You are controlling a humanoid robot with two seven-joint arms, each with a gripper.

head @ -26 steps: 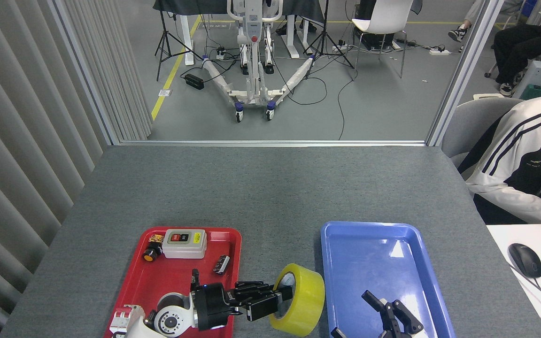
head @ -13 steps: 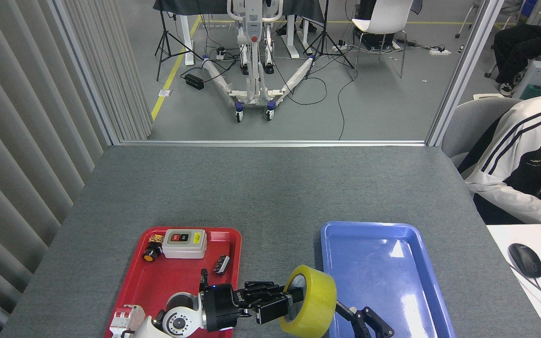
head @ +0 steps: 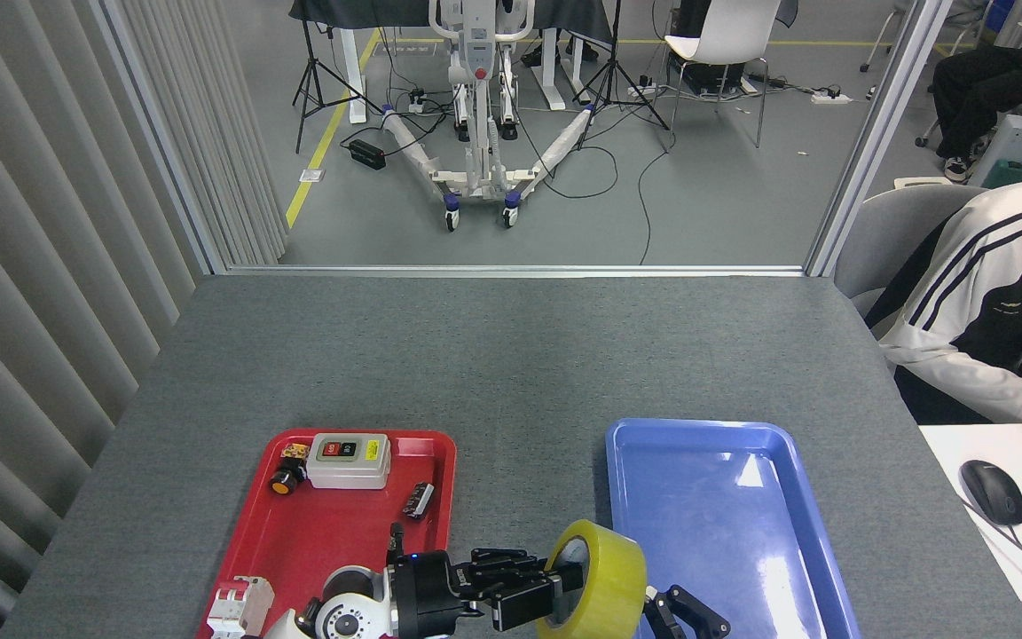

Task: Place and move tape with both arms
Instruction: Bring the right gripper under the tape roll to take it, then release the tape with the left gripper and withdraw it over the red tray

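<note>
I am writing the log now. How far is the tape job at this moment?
Done: the tape is lifted off the table and gripped by the left claw, fingers through its core.

In hand: it hangs between the red tray and the blue tray, with the right claw open beside it, as if for a handover.

Left: the tape is not yet set down; the blue tray holds nothing.

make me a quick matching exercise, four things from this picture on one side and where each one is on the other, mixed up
Things:
1. tape
2. grey switch box
3. computer mouse
4. right gripper

Places:
a. on the white desk at the right
b. low over the blue tray's near left corner
c. in the red tray
d. held by the left gripper between the trays

Pairs: 1-d, 2-c, 3-a, 4-b
</note>
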